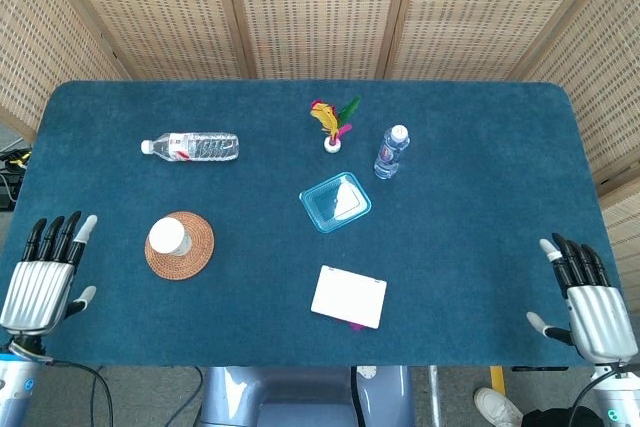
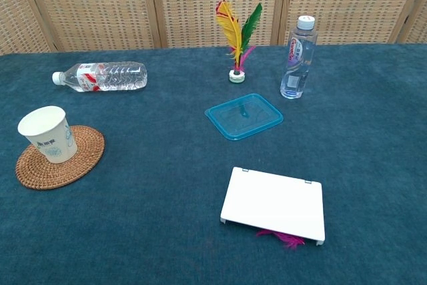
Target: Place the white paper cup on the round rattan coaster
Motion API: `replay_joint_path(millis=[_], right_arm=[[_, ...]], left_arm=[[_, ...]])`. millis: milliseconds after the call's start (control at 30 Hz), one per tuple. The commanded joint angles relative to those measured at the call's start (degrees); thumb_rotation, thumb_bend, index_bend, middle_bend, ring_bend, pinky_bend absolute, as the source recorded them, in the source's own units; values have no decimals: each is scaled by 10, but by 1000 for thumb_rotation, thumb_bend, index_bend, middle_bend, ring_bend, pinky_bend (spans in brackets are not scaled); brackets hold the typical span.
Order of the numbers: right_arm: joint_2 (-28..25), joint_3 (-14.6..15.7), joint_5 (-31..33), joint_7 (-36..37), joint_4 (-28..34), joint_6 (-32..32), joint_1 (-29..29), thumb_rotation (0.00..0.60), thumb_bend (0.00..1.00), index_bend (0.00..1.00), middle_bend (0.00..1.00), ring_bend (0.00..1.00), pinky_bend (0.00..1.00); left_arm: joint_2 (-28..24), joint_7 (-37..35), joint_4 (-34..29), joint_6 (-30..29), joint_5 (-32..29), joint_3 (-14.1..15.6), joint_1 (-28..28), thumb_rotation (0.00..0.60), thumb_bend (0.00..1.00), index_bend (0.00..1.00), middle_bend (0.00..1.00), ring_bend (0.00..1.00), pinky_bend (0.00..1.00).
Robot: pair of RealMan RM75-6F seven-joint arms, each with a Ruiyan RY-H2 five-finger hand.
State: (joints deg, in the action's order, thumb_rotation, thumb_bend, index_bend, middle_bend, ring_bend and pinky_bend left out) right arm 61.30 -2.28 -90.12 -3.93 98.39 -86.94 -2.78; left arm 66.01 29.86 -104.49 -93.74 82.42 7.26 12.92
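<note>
The white paper cup (image 1: 167, 238) (image 2: 48, 134) stands upright on the round rattan coaster (image 1: 193, 250) (image 2: 79, 159), toward its left side. My left hand (image 1: 45, 275) is at the table's front left corner, well clear of the cup, fingers spread and holding nothing. At the front right corner my right hand (image 1: 587, 295) is open too, fingers apart. Neither hand shows in the chest view.
A plastic bottle (image 1: 192, 146) lies on its side behind the coaster. A feather shuttlecock (image 1: 331, 126), an upright small bottle (image 1: 391, 152), a blue lid (image 1: 335, 202) and a white flat box (image 1: 348, 297) sit mid-table on the blue cloth (image 1: 470, 207).
</note>
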Motion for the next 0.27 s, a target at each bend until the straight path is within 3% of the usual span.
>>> replay_joint_path(millis=[33, 267], right_arm=[[2, 1, -3, -3, 1, 0, -1, 600, 116, 44, 0, 0, 0], [4, 5, -10, -9, 4, 3, -3, 600, 117, 44, 0, 0, 0]], left_arm=[[3, -2, -4, -20, 26, 16, -27, 600, 203, 0, 0, 0, 0], [6, 1, 17, -19, 44, 17, -51, 600, 203, 0, 0, 0, 0]])
